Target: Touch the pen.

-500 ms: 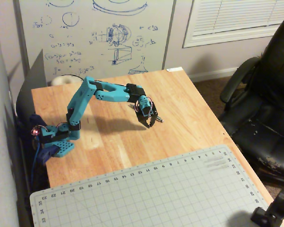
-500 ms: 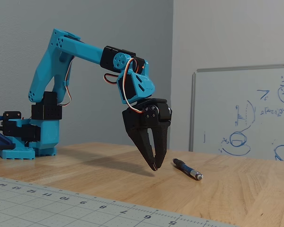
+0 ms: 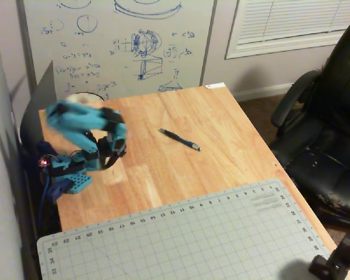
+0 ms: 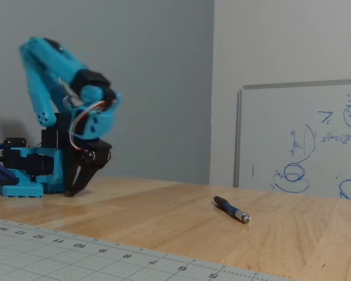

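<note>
The pen point(image 3: 179, 139) is slim and dark blue-black with a silvery tip. It lies flat on the wooden table point(image 3: 221, 128), near the middle, and also shows in the low side fixed view point(image 4: 231, 209). The blue arm is folded over its base at the table's left. My gripper point(image 3: 112, 163) points down close to the base, far from the pen; in the side view point(image 4: 76, 190) its dark jaws look closed together just above the table, holding nothing.
A grey cutting mat point(image 3: 192, 239) covers the table's near end. A whiteboard point(image 3: 116, 41) leans at the far edge. A black office chair point(image 3: 326, 134) stands to the right of the table. The arm's blue base point(image 3: 67, 175) sits at the left edge.
</note>
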